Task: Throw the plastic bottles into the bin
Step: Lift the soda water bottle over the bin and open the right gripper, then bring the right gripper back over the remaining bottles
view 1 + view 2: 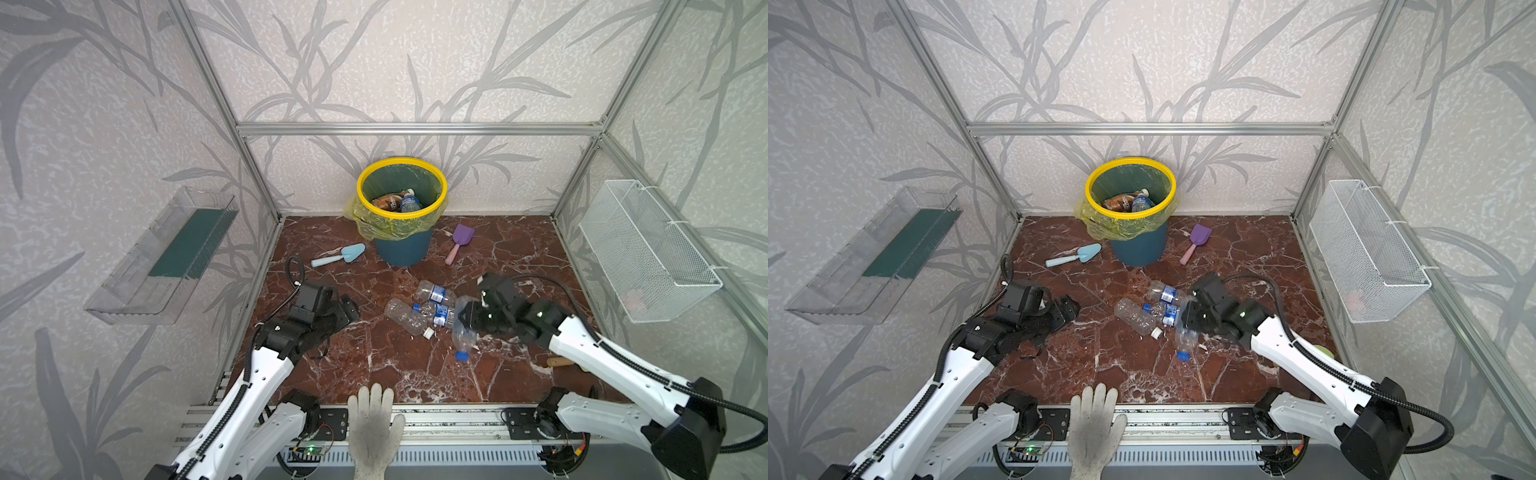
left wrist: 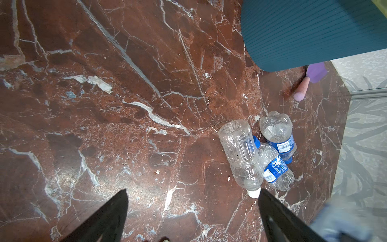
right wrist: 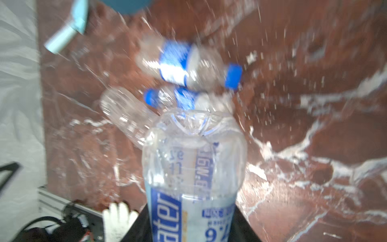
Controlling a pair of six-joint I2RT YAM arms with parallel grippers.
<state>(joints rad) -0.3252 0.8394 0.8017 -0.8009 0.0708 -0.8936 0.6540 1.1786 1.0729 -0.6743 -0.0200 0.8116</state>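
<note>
White work glove (image 1: 374, 419) flat on near-edge rail. Right of table (image 1: 374, 365) centre: right gripper (image 1: 464, 318) clamped on crushed blue-capped bottle (image 1: 464, 338), cap toward near edge. Near left edge: left gripper (image 2: 192, 193), jaws wide apart, nothing between. At centre, lying together: unlabelled white-capped bottle (image 1: 406, 318), blue-labelled bottle (image 1: 436, 316) touching it, second blue-labelled bottle (image 1: 434, 293) just beyond. Far edge, middle: bin (image 1: 402, 253), binned bottles (image 1: 409, 201) inside; light-blue shovel (image 1: 338, 255) left of it, purple shovel (image 1: 459, 243) right.
</note>
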